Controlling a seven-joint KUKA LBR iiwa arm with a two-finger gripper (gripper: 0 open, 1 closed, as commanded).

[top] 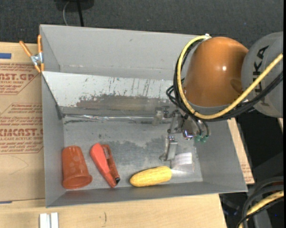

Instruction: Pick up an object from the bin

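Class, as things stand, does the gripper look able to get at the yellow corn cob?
Probably yes. The corn cob lies uncovered on the bin floor, close beside the gripper and apart from the red tool. The front wall close by might hamper a grasp.

The bin floor is bare through its middle and along the far wall. Its near edge is crowded: a cup in the left corner, a red clip just beside it, then a corn cob. The arm hangs over the right side.
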